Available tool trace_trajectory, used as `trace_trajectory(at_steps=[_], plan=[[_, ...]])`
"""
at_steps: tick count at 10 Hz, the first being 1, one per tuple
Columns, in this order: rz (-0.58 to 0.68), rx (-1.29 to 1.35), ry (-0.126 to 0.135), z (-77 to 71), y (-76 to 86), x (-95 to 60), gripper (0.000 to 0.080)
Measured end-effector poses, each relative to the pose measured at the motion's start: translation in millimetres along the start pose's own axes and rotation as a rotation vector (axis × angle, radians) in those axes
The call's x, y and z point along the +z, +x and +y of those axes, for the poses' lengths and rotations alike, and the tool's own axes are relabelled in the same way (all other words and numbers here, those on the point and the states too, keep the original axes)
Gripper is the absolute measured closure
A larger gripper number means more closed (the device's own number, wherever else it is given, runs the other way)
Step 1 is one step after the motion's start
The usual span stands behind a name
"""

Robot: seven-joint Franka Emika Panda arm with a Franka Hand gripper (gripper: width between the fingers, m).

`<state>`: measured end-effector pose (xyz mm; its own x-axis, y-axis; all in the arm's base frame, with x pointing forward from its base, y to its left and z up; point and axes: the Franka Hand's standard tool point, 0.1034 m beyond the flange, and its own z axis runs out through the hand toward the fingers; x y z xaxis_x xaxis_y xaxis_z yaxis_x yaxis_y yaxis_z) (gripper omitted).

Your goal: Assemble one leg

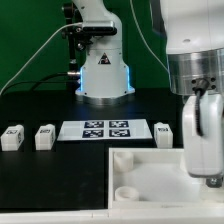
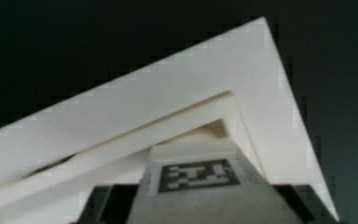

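In the wrist view a white leg [image 2: 197, 178] with a black-and-white tag sits between my gripper's [image 2: 202, 208] two dark fingers [image 2: 115, 205], which are shut on it. Beyond it lies a corner of the large white tray-like part [image 2: 176, 100]. In the exterior view my gripper [image 1: 208, 172] hangs over the tray-like part [image 1: 150, 172] at that view's right, and the held leg is mostly hidden by the hand. Three more legs stand on the black table: two at the exterior view's left [image 1: 12, 137] [image 1: 44, 136] and one [image 1: 164, 133] just beside the gripper.
The marker board [image 1: 95, 129] lies flat between the loose legs. The robot base [image 1: 104, 75] stands behind it, with cables at the back. A round socket [image 1: 127, 190] shows in the tray-like part's near corner.
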<state>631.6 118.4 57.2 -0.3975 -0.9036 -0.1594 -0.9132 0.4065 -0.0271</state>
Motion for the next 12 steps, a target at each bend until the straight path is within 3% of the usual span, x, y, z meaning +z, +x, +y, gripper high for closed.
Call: trace_trajectory(at_steps=[2, 3, 4, 5, 6, 10, 12], plan=[[0.0, -0.018, -0.002, 0.6, -0.2, 0.3, 0.0506], [0.0, -0.019, -0.002, 0.7, -0.3, 0.4, 0.0273], [0.0, -0.022, -0.002, 0.8, -0.5, 0.4, 0.0273], [-0.001, -0.029, 0.0, 1.8, -1.8, 0.2, 0.0177], [-0.01, -0.056, 0.018, 6.3, -4.2, -2.2, 0.0177], [-0.055, -0.068, 0.032, 21.6, -10.4, -30.7, 0.015], [-0.051, -0.07, 0.029, 22.3, -9.3, -28.0, 0.015]])
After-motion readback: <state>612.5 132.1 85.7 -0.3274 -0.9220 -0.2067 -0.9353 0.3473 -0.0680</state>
